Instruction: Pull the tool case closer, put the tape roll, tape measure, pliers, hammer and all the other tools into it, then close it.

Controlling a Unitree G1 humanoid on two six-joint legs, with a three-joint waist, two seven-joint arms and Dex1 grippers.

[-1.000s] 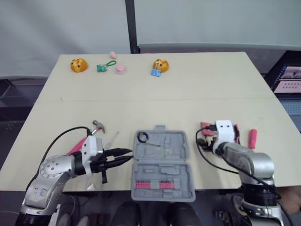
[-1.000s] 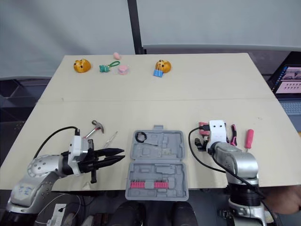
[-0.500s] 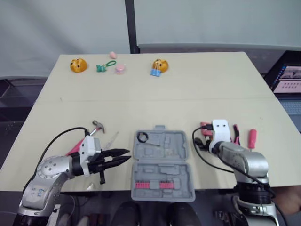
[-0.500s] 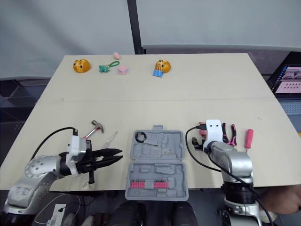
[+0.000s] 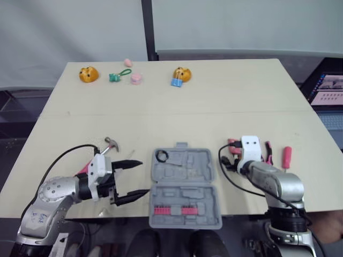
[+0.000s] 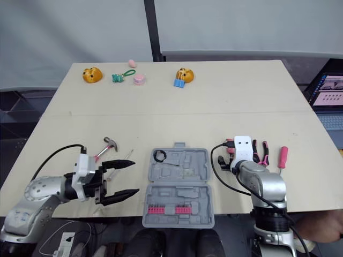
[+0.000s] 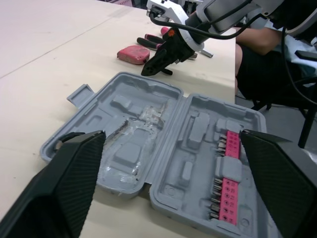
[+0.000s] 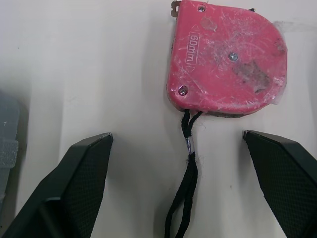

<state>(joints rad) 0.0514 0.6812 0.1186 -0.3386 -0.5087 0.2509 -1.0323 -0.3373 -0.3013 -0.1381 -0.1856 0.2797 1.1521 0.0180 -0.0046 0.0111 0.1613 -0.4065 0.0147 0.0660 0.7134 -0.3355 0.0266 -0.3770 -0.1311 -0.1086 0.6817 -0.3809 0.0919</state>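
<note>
Lower left, the left gripper (image 5: 143, 176) gapes wide and empty beside the open tool case (image 5: 185, 182). Lower right, the right gripper (image 8: 177, 135) is spread wide, holding nothing, just short of the tape measure (image 8: 228, 64).

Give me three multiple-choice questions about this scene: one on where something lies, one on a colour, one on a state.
1. Where is the hammer? A) left of the tool case B) inside it C) right of it
2. What colour is the tape measure? A) yellow B) blue C) pink-red
3. The tool case is: A) shut B) open C) upside down
Answers: 1 A, it lies beside the case's left edge; 2 C, its shell is pink-red; 3 B, both halves lie spread open.
</note>
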